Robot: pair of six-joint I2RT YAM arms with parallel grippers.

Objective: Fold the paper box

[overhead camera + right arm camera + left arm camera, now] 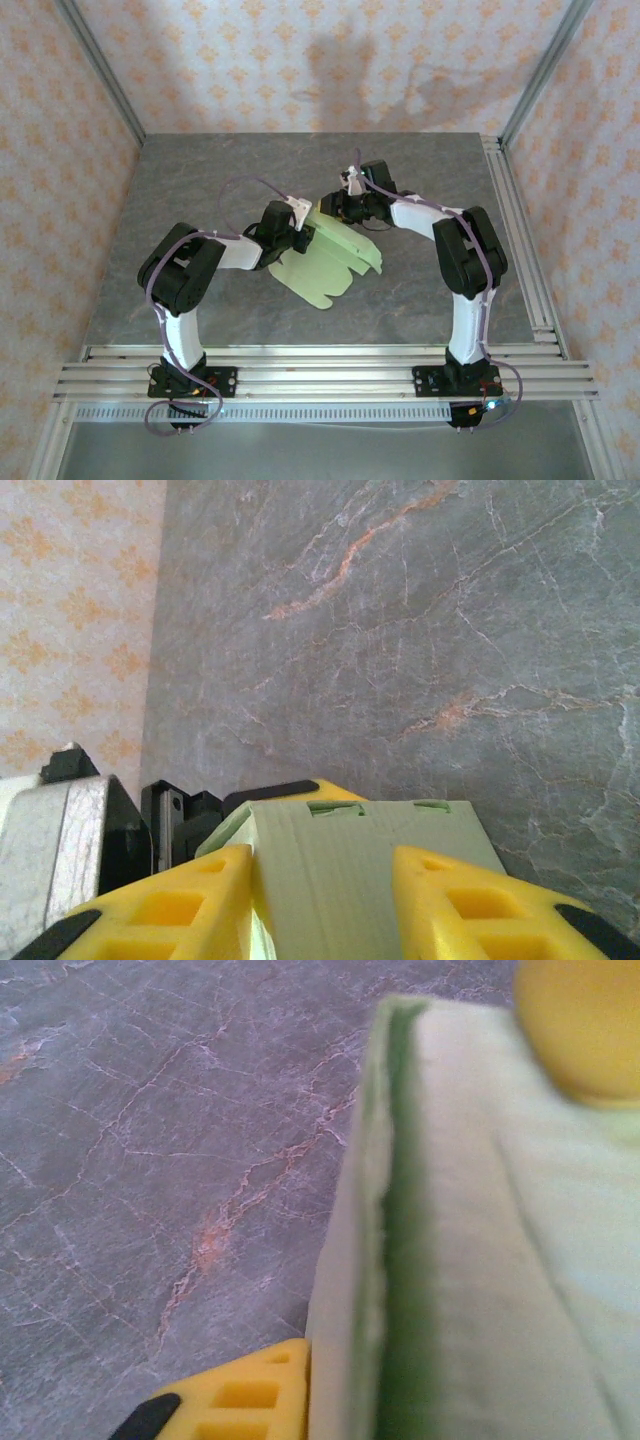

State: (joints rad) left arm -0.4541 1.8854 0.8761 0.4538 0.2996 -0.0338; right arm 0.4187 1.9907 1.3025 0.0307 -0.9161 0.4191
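Looking down from above, you are working with the paper box (335,262), which is lying as a mostly flat die-cut sheet at the middle of the surface (200,180), between the two arms and skewed to the surface's edges. Both hands are sitting at its far corner, and the rest of the sheet is fanning out from them toward the near side, so the coming fold is likely turning on that far edge. The left hand (293,222) is sitting on the left of that corner, pinching a doubled, turned-up strip of card between its fingers (240,1405). The right hand (335,207) is sitting just beside it on the right; its fingers (190,905) are standing partly spread on either side of a raised panel that is filling the gap, and you cannot tell whether they are squeezing it. Neither arm is looking clearly nearer. Walls are only starting to form a box, so it is holding nothing.
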